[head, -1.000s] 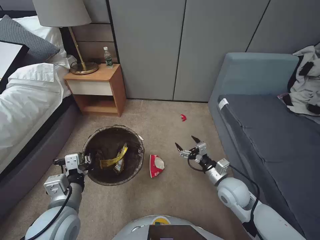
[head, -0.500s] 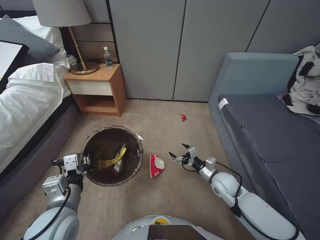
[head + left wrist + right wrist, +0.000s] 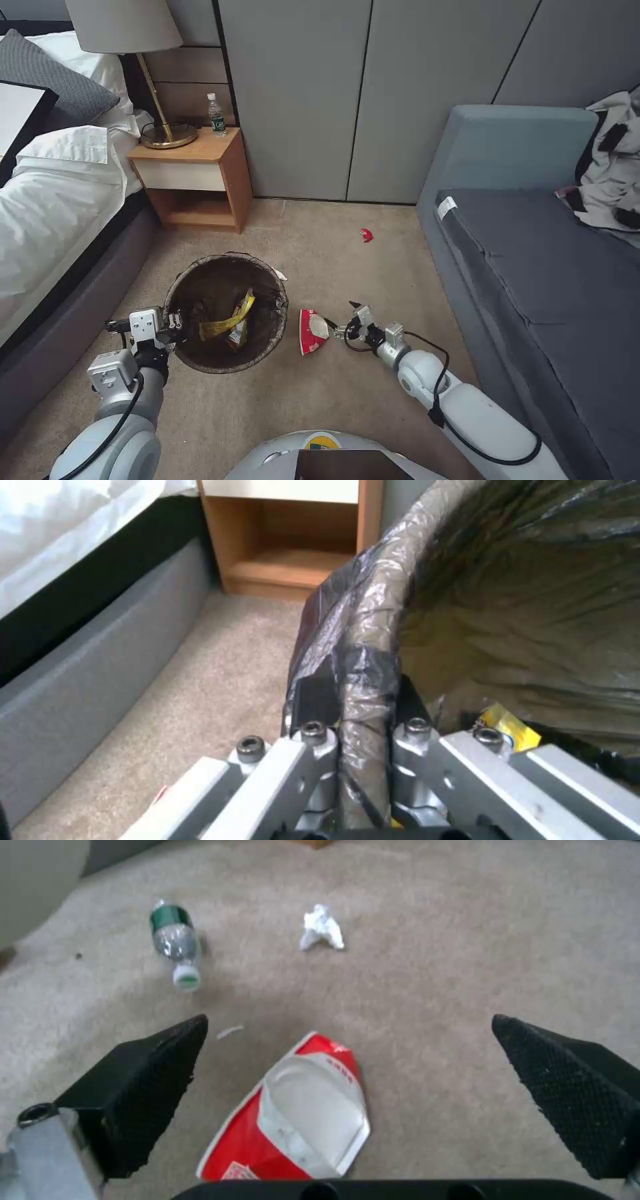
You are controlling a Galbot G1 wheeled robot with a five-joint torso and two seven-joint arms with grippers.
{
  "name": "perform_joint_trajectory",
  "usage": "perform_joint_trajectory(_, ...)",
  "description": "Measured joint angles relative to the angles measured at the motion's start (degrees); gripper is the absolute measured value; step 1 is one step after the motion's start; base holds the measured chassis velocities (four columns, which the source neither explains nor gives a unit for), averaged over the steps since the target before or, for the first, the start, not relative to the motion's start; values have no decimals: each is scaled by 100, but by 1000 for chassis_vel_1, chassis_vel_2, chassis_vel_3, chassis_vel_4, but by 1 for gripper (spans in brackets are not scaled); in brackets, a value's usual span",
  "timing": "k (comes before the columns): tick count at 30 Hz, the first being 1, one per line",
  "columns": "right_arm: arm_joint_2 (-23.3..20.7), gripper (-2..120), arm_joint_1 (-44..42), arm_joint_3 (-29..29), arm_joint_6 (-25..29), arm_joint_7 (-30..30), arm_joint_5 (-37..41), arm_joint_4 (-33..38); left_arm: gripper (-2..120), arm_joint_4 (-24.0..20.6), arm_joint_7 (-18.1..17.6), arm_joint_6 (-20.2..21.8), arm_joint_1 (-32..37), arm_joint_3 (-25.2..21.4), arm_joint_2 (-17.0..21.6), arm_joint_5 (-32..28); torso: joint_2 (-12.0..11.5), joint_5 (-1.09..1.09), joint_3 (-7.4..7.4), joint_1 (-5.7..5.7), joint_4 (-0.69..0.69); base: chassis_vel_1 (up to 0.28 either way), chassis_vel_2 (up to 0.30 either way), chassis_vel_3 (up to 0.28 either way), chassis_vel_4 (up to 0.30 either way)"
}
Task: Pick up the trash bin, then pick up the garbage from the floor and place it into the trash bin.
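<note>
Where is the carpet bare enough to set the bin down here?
Bare carpet lies between the red scrap and the nightstand, and along the sofa. It is crowded near the trash bin, held at its rim by the left claw: the open right claw is still short of the red-and-white wrapper.

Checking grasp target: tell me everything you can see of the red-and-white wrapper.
The red-and-white wrapper is a flattened, glossy snack packet, red border around a white panel, edges creased. It lies flat on the beige carpet, beside the trash bin but apart from it. The open right gripper hovers close by, fingers still short of it, not touching.
</note>
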Motion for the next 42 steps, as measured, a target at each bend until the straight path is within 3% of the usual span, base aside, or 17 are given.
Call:
perform_joint_trajectory(20,797,100,543,-485,259,6,-690,-1475,4,0,18,6,-44,37,9,3,0,-1,0,0,0,0,0,0,0)
perform_joint_trajectory(42,1575,100,941,-537,463,-63,-1081,-2704,4,0,51,1,-110,65,23,-1,0,-1,0,0,0,0,0,0,0)
